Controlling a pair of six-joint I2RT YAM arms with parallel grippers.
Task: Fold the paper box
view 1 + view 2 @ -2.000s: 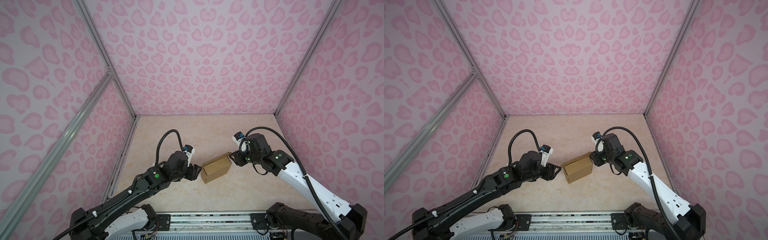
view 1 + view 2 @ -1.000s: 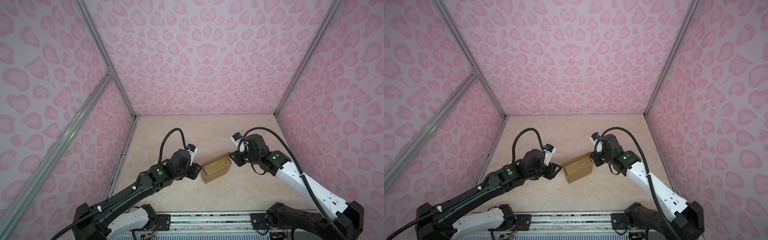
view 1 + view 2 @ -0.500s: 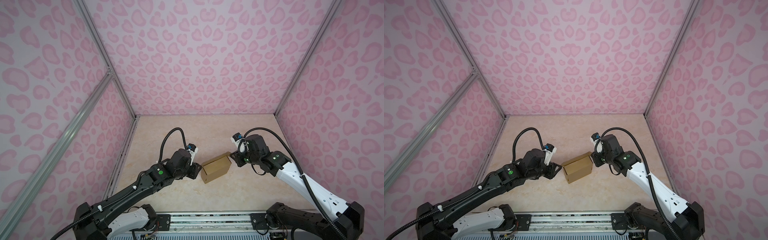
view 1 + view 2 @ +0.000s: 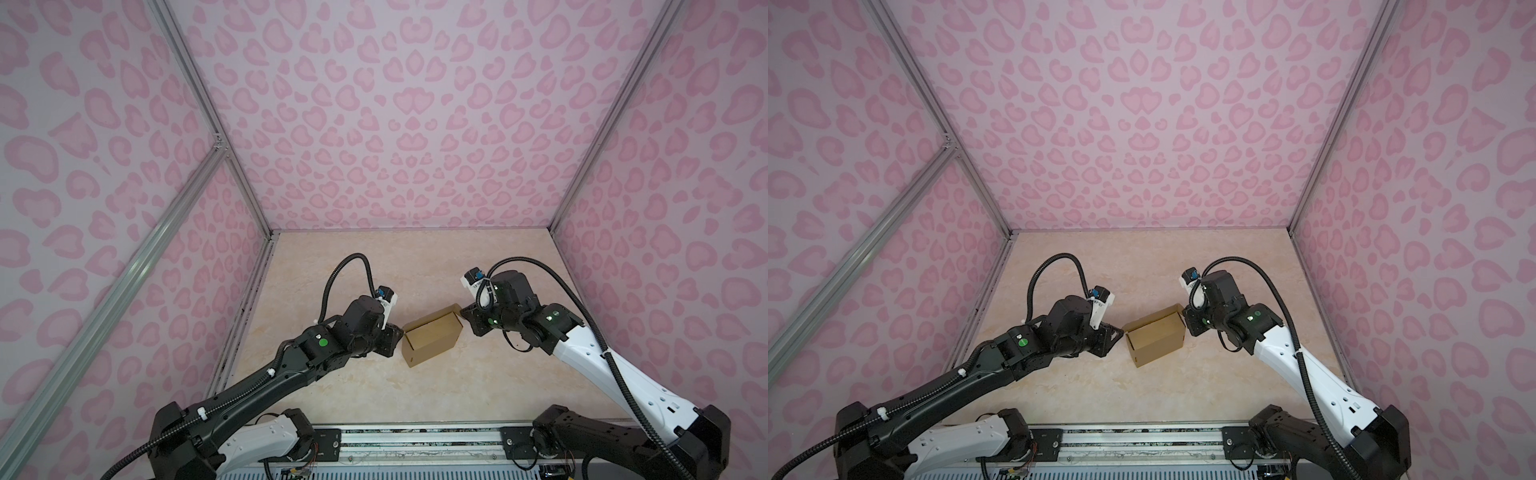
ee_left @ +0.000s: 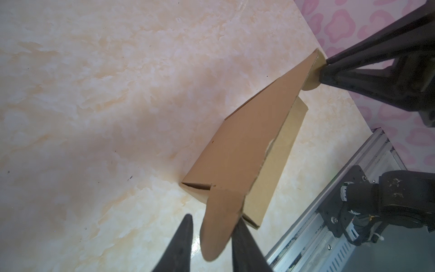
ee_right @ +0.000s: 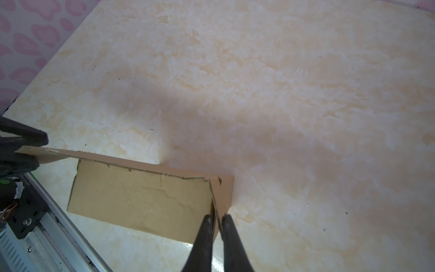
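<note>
The paper box [image 4: 432, 338] [image 4: 1156, 336] is a plain brown cardboard shape lying mid-table, folded into a long low body. A rounded flap [image 5: 219, 226] sticks out at its left end. My left gripper [image 4: 397, 334] [image 5: 214, 219] straddles that flap with the jaws apart; one finger touches the flap and a gap shows at the other. My right gripper [image 4: 465, 318] [image 6: 217, 216] is shut on the thin end flap at the box's right end. The long side of the box [image 6: 141, 197] faces the right wrist view.
The marbled tabletop [image 4: 415, 270] is walled by pink patterned panels on three sides. An aluminium rail [image 4: 415, 436] [image 5: 317, 223] with both arm bases runs along the front edge, close to the box.
The right jaws have closed onto the box's right end flap. The left jaws have narrowed around the left flap. The box has barely moved.
</note>
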